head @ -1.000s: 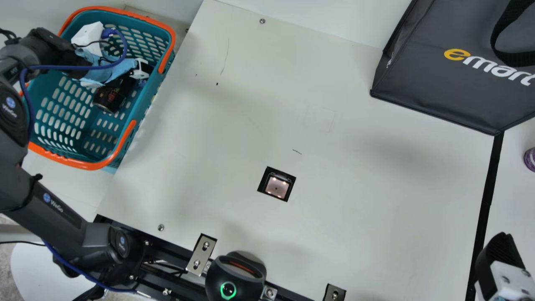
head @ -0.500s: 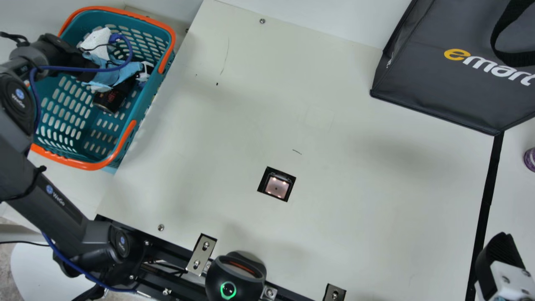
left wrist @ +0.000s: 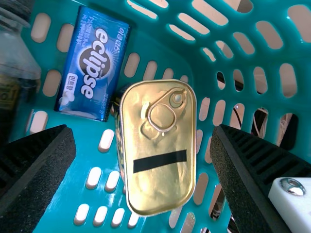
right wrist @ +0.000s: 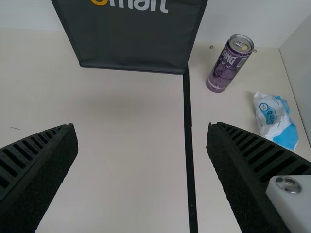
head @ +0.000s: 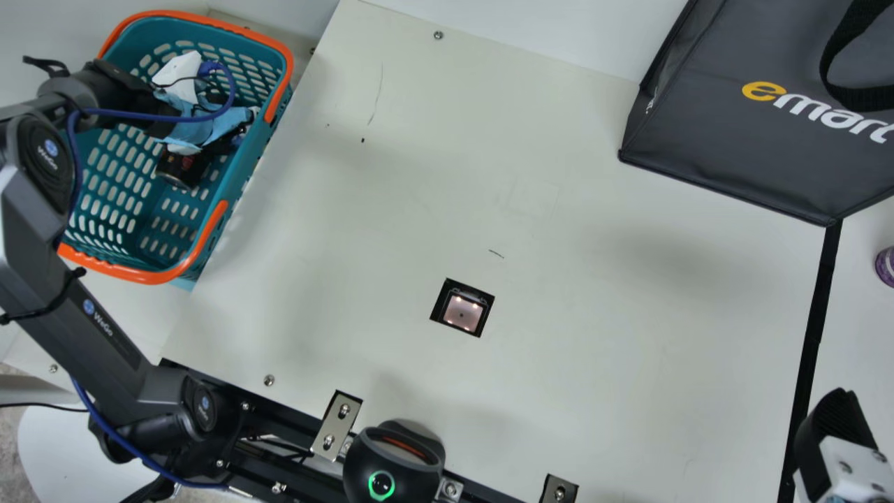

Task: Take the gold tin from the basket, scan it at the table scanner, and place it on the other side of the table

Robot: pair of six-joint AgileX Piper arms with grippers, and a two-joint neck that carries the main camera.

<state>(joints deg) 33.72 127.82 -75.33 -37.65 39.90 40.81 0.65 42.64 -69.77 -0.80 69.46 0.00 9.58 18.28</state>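
1. Change: over the last second, left arm's wrist shifted across the basket [head: 150, 276] toward its surface-side wall.
2. Left hand [left wrist: 144, 131]: wide open, holding nothing; gold tin [left wrist: 160, 184] lies in the basket, framed between the fingers, blue pack [left wrist: 92, 65] close beside.
3. Meaning: likely final alignment before grasping; scan at scanner [head: 462, 312] still to do.
4. Right hand [right wrist: 143, 133]: wide open, nothing held, over the surface [right wrist: 121, 194].
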